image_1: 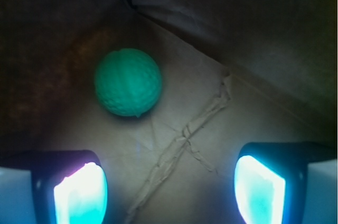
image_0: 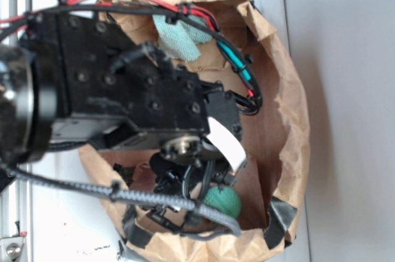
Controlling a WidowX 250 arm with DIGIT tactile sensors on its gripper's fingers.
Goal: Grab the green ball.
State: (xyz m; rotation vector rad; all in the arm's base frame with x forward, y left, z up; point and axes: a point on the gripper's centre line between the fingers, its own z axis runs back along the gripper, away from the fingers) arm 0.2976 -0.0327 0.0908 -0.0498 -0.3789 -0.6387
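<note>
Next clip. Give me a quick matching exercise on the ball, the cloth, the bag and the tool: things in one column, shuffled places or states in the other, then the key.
Things:
1. green ball
2. teal cloth
3. paper bag
4. tool

Places or states:
A. brown, crumpled, holds the rest
B. open, gripping nothing
C. on the bag floor, ahead of the fingers, untouched
D. at the bag's far rim, partly behind the arm

Pairs: 1-C, 2-D, 3-A, 4-B

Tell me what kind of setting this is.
Likely a lab bench setup: a crumpled brown paper bag on a white surface, holding a green ball and a teal cloth, with the gripper open inside.
</note>
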